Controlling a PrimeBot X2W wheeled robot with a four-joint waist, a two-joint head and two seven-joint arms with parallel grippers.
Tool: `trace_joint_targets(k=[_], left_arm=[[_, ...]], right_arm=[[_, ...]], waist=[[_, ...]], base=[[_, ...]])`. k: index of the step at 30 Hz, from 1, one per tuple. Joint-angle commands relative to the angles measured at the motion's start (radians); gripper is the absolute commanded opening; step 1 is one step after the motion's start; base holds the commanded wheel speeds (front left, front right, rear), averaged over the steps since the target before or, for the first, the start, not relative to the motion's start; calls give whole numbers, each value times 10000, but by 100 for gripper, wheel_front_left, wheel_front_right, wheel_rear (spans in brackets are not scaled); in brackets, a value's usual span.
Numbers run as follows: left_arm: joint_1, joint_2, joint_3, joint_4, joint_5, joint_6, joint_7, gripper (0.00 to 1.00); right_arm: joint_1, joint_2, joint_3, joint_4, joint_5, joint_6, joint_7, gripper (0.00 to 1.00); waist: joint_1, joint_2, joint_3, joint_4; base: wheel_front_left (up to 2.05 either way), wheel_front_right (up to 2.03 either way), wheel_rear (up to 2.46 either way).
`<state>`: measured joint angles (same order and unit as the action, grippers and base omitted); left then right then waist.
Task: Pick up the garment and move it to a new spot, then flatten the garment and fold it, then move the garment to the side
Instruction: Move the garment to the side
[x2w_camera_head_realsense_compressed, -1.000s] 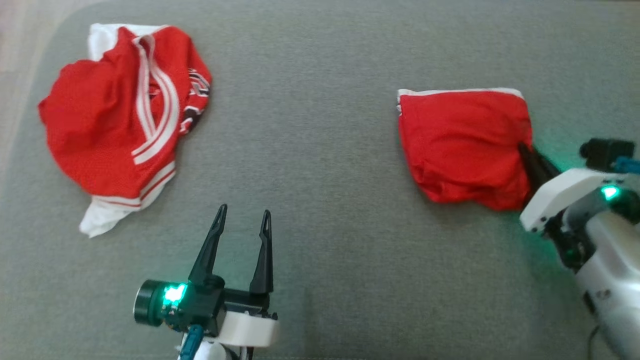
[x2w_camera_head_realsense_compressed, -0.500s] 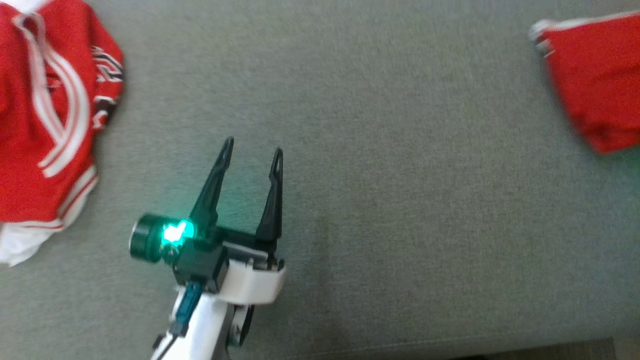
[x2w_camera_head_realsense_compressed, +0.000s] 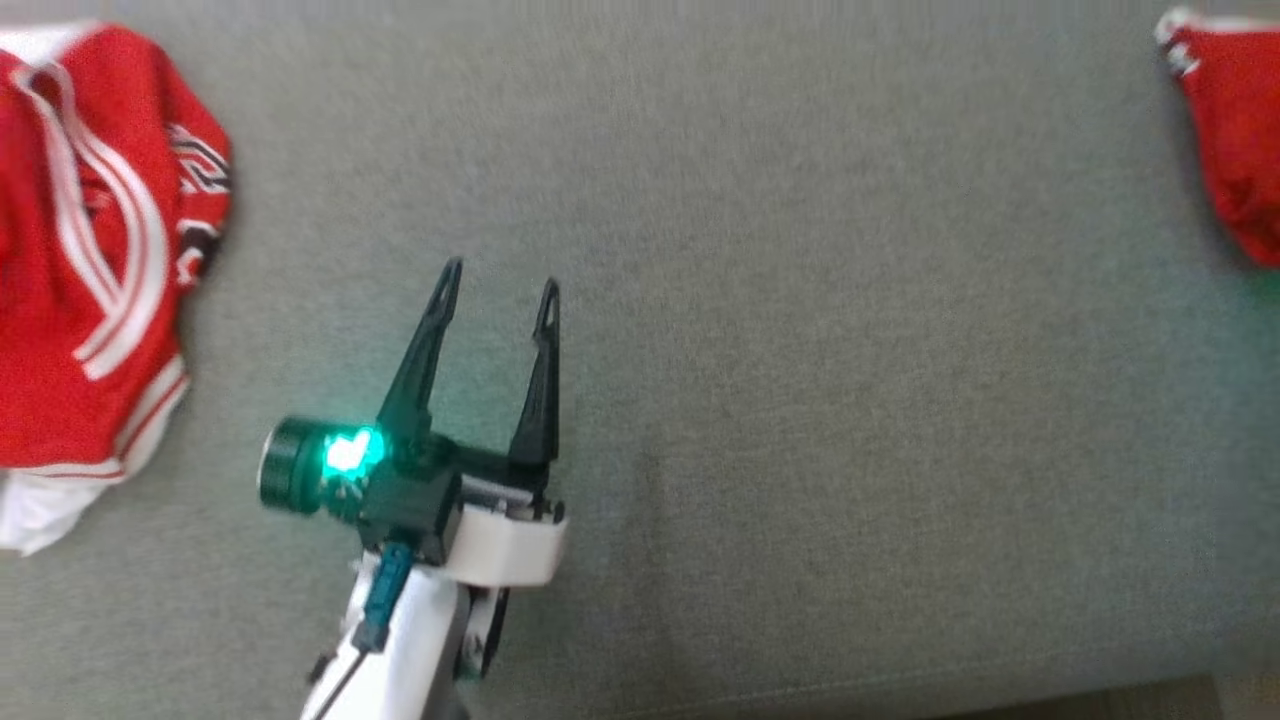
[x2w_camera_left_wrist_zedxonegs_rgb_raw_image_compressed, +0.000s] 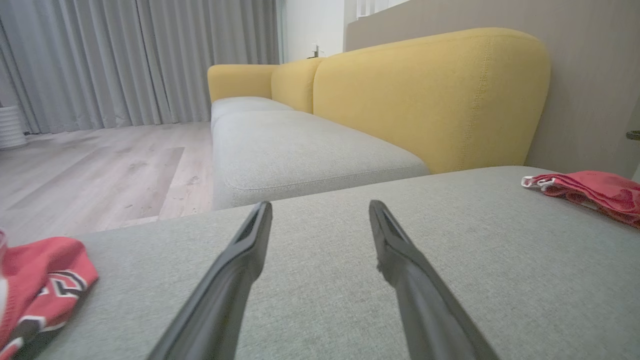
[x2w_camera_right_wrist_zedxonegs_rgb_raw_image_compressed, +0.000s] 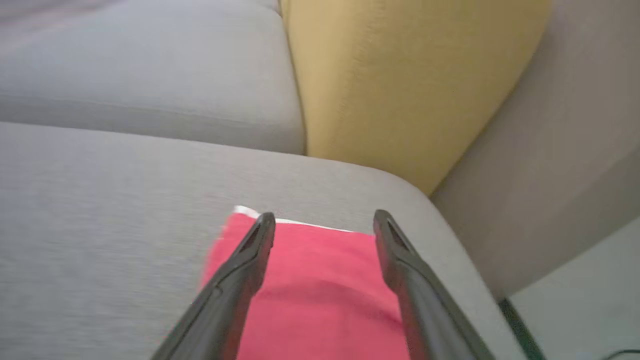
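**Step in hand.** You are at the tail of "move the garment to the side". The folded plain red mesh garment with a white hem (x2w_camera_head_realsense_compressed: 1235, 150) lies flat at the far right of the grey woven fabric cushion (x2w_camera_head_realsense_compressed: 800, 350), close to its rounded corner. In the right wrist view, the right gripper (x2w_camera_right_wrist_zedxonegs_rgb_raw_image_compressed: 325, 216) has its two dark fingers spread wide. The folded cloth (x2w_camera_right_wrist_zedxonegs_rgb_raw_image_compressed: 320, 295) shows beneath and between them, with no fabric pinched. Whether the fingertips rest on the cloth or sit just above it, you cannot tell from here.

**Left arm.** The left gripper (x2w_camera_head_realsense_compressed: 500, 278) hovers over bare cushion near the front edge, fingers apart and holding nothing. Its wrist view confirms the gap (x2w_camera_left_wrist_zedxonegs_rgb_raw_image_compressed: 321, 206).

**Other cloth.** A crumpled red jersey with white stripes and dark lettering (x2w_camera_head_realsense_compressed: 70, 260) sits in a heap at the far left of the cushion, well apart from the folded piece.

**Next move (judgement).** Lift the right arm straight up and away so the fingers do not snag the mesh and drag the fold open. If the crumpled jersey is next, the left arm is the nearer one. Aim for a raised ridge of the cloth, not a flat patch.

**Containers.** Neither garment is in a basket or a bin; both lie straight on the cushion. The yellow upholstered sofa back (x2w_camera_left_wrist_zedxonegs_rgb_raw_image_compressed: 430, 95) stands beyond it.
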<state>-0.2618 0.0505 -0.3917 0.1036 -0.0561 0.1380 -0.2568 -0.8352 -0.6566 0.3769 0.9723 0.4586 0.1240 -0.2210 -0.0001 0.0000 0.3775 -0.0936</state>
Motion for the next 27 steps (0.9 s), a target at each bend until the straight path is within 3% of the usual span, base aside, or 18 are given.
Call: trace_joint_targets(k=[1, 5, 11, 18, 27], left_arm=[[248, -3, 240, -198, 21, 137, -49, 100], [871, -3, 446, 139, -750, 310, -49, 100], [1764, -3, 1031, 1018, -1925, 317, -49, 100], [2415, -3, 1751, 1290, -1807, 245, -49, 100], [3140, -3, 2285, 1226, -1017, 135, -49, 100]], right_arm=[[336, 140, 21, -183, -97, 67, -186, 100], [1434, 1726, 6, -478, -252, 67, -385, 100], [4238, 3371, -641, -3033, -1181, 67, -404, 100], [7314, 5126, -2205, -5764, -2925, 67, -406, 100], [8835, 5866, -2596, -6653, -3751, 67, -407, 100]], waist=[[1, 0, -844, 177], [1, 0, -2096, 396], [1, 0, -3764, 780], [1, 0, -4773, 885], [1, 0, -5171, 874]], base=[[0, 0, 0], [0, 0, 0], [0, 0, 0], [0, 0, 0], [0, 0, 0]])
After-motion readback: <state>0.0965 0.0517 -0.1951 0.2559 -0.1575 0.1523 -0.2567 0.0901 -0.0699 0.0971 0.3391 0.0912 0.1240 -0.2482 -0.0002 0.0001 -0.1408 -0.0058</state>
